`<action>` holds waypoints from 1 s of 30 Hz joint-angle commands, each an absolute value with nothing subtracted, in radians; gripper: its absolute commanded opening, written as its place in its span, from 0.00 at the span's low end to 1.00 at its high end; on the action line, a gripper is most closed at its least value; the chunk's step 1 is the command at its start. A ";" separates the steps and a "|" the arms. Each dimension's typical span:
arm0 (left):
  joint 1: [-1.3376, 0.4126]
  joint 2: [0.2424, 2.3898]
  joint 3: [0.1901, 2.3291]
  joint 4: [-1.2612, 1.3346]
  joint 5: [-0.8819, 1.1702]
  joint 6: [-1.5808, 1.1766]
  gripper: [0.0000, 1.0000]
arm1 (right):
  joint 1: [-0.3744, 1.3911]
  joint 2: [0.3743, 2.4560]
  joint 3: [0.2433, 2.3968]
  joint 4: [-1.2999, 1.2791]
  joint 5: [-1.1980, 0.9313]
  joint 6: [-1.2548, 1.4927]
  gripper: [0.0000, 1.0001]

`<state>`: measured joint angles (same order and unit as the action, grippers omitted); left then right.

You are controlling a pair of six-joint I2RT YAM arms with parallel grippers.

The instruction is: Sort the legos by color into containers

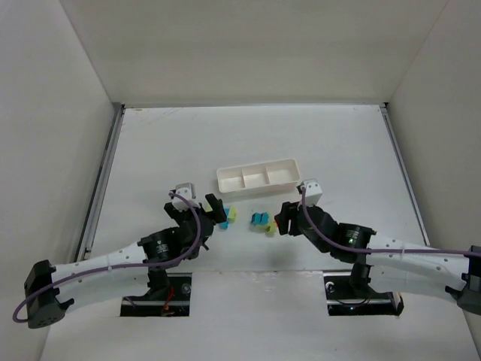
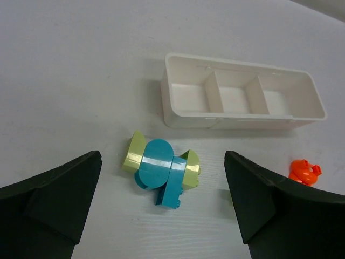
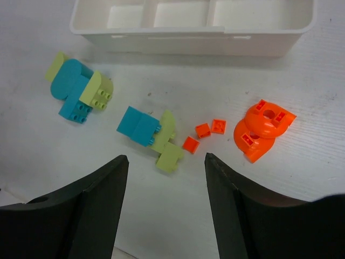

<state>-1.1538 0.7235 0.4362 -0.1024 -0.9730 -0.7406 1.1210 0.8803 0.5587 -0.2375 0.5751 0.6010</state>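
The left hand (image 2: 161, 157) was spread open and empty, with a clump of blue and green bricks (image 2: 159, 171) on the surface just ahead, between its fingers. Closing there risked pinching both colours at once (they touched), so a mixed lot might land in one compartment. The right hand (image 3: 166, 157) gaped empty too. Ahead of it lay two such clumps, the second clump (image 3: 146, 131) nearer, plus three small orange bricks (image 3: 204, 132) and two curved orange pieces (image 3: 261, 129). Beyond was one tray (image 3: 188, 44) with three empty compartments.

Legos (image 3: 138, 125) open from above, near side; tray (image 3: 183, 44) wall stands behind.
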 commanded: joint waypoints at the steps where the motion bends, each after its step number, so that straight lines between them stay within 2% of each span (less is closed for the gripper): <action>1: -1.118 0.692 0.463 -0.121 -0.913 -0.770 1.00 | 1.137 0.911 0.581 -0.207 0.558 0.583 0.66; 5: -1.082 0.624 0.431 -0.107 -0.876 -0.759 1.00 | 1.150 0.952 0.606 -0.207 0.558 0.555 0.65; 7: -1.059 0.615 0.431 -0.117 -0.853 -0.761 1.00 | 1.153 0.972 0.617 -0.207 0.549 0.542 0.53; 8: -1.049 0.617 0.434 -0.124 -0.833 -0.762 1.00 | 1.153 0.982 0.620 -0.207 0.540 0.538 0.43; 10: -1.033 0.632 0.446 -0.140 -0.815 -0.772 1.00 | 1.153 0.988 0.620 -0.207 0.528 0.548 0.29; 12: -1.039 0.664 0.469 -0.147 -0.807 -0.761 1.00 | 1.153 0.985 0.614 -0.207 0.531 0.566 0.24; 15: -1.056 0.738 0.524 -0.158 -0.781 -0.723 1.00 | 1.145 0.974 0.589 -0.195 0.528 0.600 0.22; 19: -1.061 0.840 0.578 -0.134 -0.709 -0.683 1.00 | 1.114 0.979 0.568 -0.170 0.514 0.600 0.23; 21: -1.061 0.845 0.569 -0.108 -0.707 -0.683 0.96 | 1.114 0.982 0.568 -0.166 0.511 0.601 0.24; 23: -1.047 0.816 0.542 -0.084 -0.701 -0.698 0.93 | 1.117 0.982 0.566 -0.166 0.514 0.603 0.31; 25: -1.039 0.776 0.517 -0.092 -0.704 -0.716 1.00 | 1.117 0.979 0.566 -0.169 0.525 0.606 0.40; 30: -1.013 0.657 0.451 -0.121 -0.664 -0.735 1.00 | 1.117 0.966 0.568 -0.175 0.535 0.603 0.62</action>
<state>-1.0264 0.7105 0.4862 -0.1238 -0.6956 -0.7185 1.1187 0.9874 0.5655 -0.2157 0.5213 0.6006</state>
